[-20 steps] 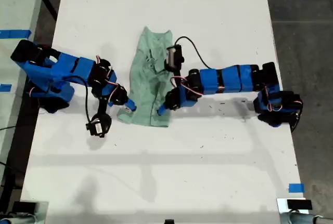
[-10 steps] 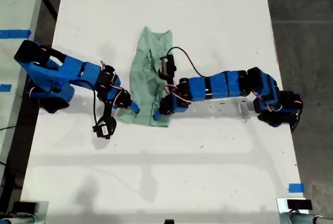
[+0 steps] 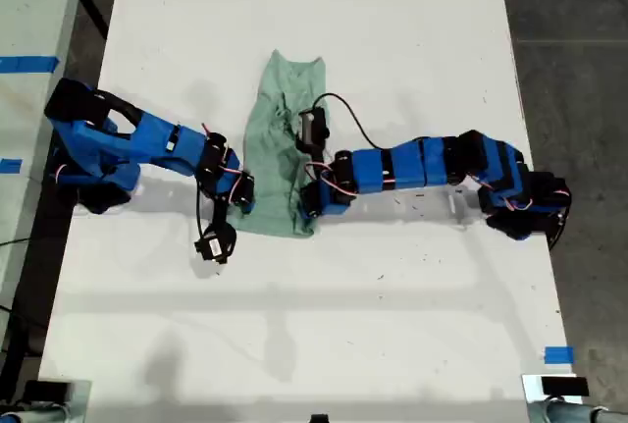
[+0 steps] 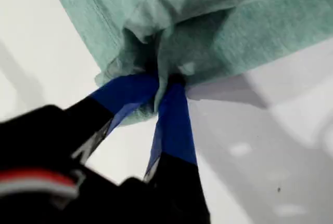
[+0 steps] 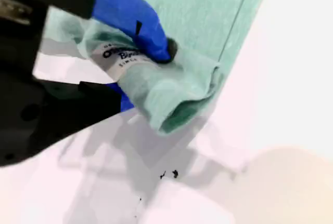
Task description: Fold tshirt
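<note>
White table (image 3: 392,325) — bunched tshirt (image 3: 280,163)

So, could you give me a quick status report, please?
My first gripper shut on the tshirt. My second gripper shut on it too. Tshirt bunched lengthwise on the table. Nothing blocking.

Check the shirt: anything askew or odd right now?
Yes. The tshirt lies as a narrow, rumpled strip, not flat. My first gripper and my second gripper each pinch a bunched wad of cloth, with a label showing at the second.
</note>
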